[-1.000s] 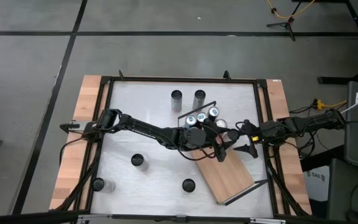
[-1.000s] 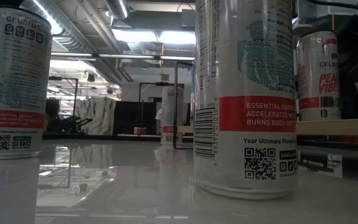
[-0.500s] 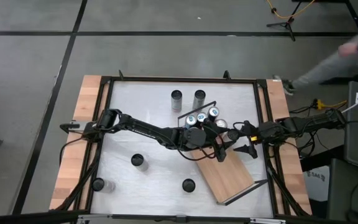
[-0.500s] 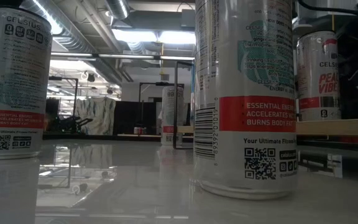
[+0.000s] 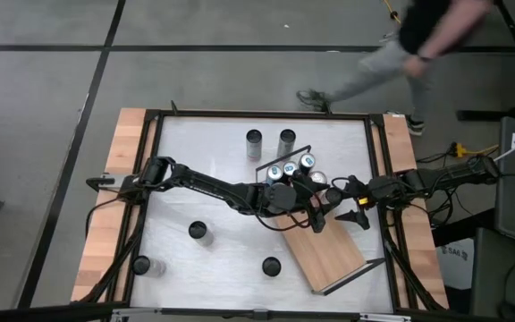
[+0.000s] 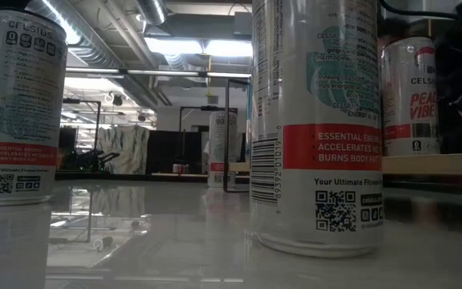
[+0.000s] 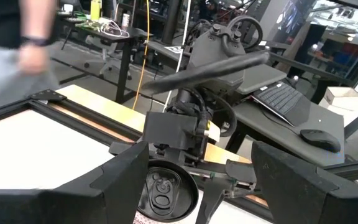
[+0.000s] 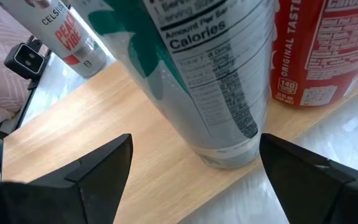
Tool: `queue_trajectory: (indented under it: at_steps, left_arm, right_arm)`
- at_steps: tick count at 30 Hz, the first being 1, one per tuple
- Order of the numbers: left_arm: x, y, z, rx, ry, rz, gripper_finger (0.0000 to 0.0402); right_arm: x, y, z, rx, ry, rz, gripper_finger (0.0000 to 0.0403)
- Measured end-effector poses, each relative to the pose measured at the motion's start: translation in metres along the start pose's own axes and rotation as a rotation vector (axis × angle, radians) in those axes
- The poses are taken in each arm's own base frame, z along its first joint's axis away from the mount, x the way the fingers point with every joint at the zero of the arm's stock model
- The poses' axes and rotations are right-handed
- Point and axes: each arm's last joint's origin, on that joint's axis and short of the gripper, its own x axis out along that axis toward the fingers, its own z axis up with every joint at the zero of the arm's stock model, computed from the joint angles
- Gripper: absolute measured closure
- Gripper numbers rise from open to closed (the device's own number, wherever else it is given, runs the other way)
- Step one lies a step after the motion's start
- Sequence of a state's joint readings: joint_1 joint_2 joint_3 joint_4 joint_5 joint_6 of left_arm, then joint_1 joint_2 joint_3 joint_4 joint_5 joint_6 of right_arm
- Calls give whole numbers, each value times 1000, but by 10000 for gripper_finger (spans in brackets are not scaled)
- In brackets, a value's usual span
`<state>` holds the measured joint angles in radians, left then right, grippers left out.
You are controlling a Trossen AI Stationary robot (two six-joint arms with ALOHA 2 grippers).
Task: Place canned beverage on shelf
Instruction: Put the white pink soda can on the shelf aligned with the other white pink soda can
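Change since a second ago: both arms and every can sit where they were; only a person (image 5: 418, 40) has come walking past the far side of the table.
Left arm: reaches across the white tabletop (image 5: 213, 161) from the left edge to the shelf.
Left gripper (image 5: 309, 212): over the near end of the can cluster, fingers spread, with a can top (image 7: 165, 194) between and below them in its wrist view; I cannot tell whether the pads touch it.
Loose cans: slim cans stand apart on the tabletop, one near the left front corner (image 5: 141, 265), one further in (image 5: 198, 231), one towards the front middle (image 5: 271, 266), and a pair at the back (image 5: 255, 139).
Shelf (image 5: 329, 253): light-wood board lying at a slant right of centre, a black wire rail at each short end, its front half bare.
Cans on shelf: several stand close together at its far end (image 5: 291, 166).
Task can (image 8: 210, 68): white-and-teal can standing upright on the shelf near its edge, beside a red one (image 8: 322, 50).
Right gripper (image 5: 336, 195): fingers held wide, the task can between them with a gap on each side.
Handling: likely rigid and fairly heavy if full, thin-walled, smooth and slippery.
Hold: pinch the straight wall about mid-height, square across; tall and narrow, so it would tip easily.
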<state>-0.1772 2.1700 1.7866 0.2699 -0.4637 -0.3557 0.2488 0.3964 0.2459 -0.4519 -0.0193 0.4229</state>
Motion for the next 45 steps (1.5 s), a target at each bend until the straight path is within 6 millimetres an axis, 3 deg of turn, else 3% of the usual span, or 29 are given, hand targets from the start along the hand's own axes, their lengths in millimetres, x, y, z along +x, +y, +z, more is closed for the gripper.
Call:
queue_trajectory:
  at_steps: [7, 17, 22, 30, 39, 45]
  left_arm:
    - [1, 4, 6, -9, -21, 16, 123]
    - [-9, 24, 56, -55, -108, 51, 123]
    - [-14, 39, 83, -73, -153, 79, 123]
    - [-18, 64, 109, -76, -170, 107, 123]
    - [-12, 101, 128, -83, -171, 73, 123]
    - [-7, 131, 137, -120, -149, 13, 123]
  right_arm:
    - [0, 0, 0, 1, -5, -5, 61]
    - [-17, 7, 16, 19, 6, -4, 61]
    - [-28, 14, 30, 17, -41, 19, 61]
    - [-47, 23, 48, 12, -94, 42, 61]
    - [-69, 30, 65, -40, -154, 34, 61]
    - [-72, 32, 70, -38, -188, 39, 61]
